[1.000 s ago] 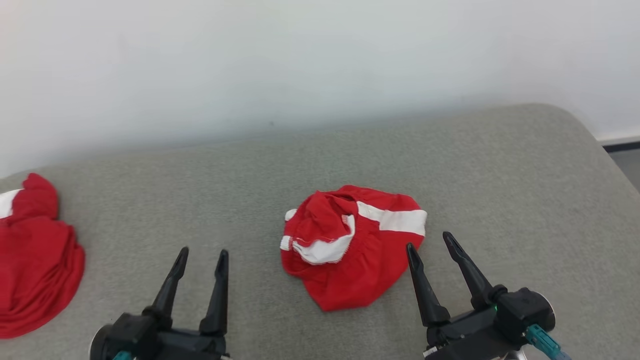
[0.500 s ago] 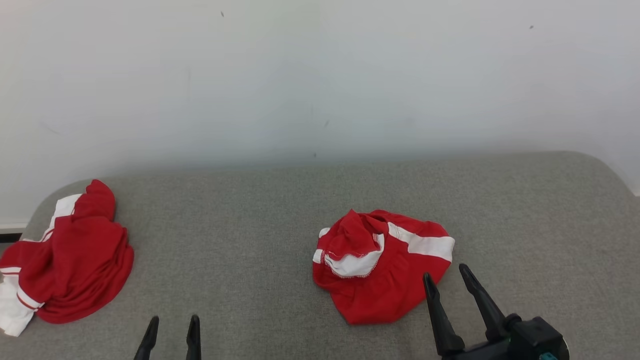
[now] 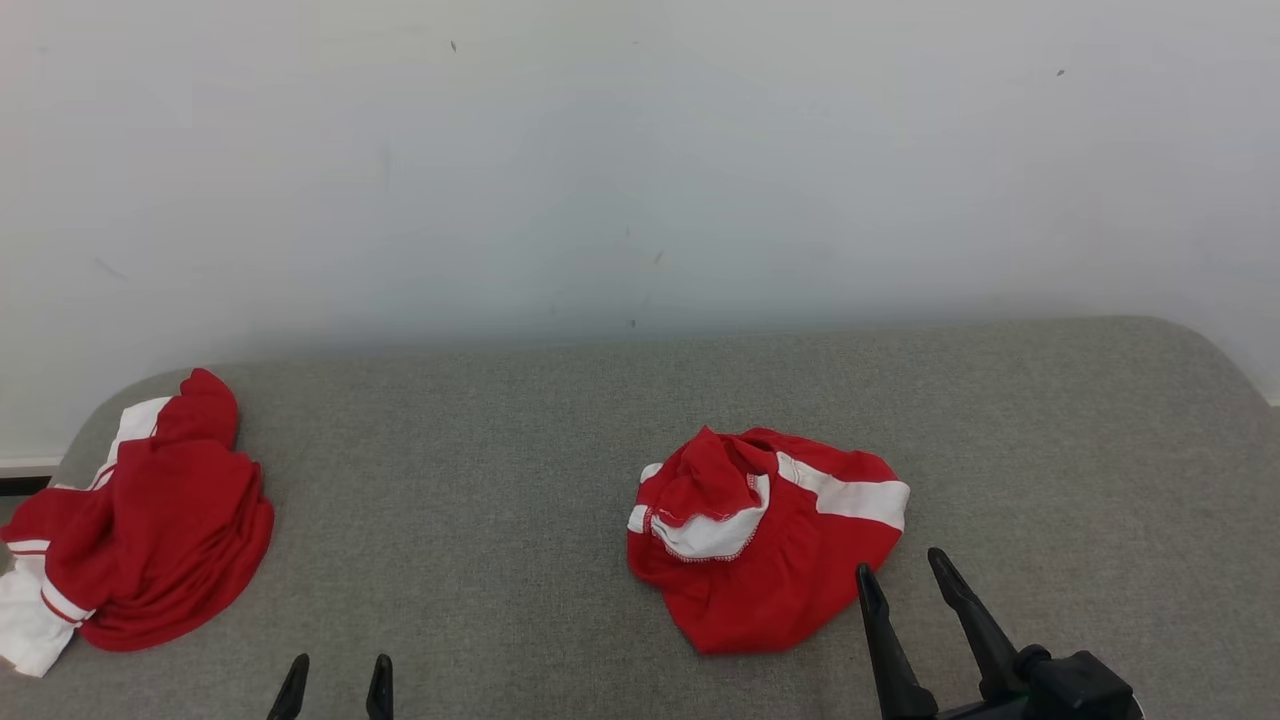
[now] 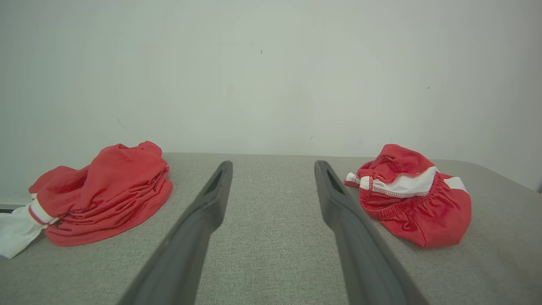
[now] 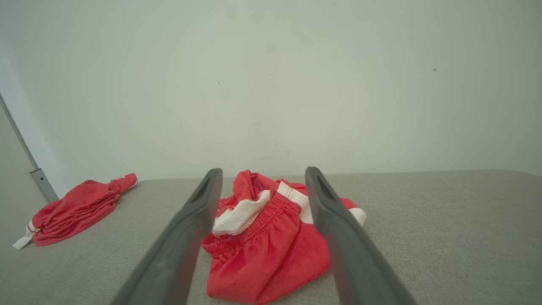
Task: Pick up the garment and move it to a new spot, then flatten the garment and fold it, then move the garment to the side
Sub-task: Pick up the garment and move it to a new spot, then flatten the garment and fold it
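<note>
The garment (image 3: 765, 540), red with white bands, lies crumpled a little right of the middle of the grey padded surface (image 3: 500, 500). The right end effector (image 3: 902, 567) hovers just beside its near right edge, fingers spread wide and holding nothing. In the right wrist view the bundle sits between and beyond the two fingers. The left end effector (image 3: 340, 662) is low at the near edge, well apart from the garment, equally wide open and empty. A second red garment (image 3: 150, 520) lies heaped at the surface's far left end, near the pale wall (image 3: 640, 150).
</note>
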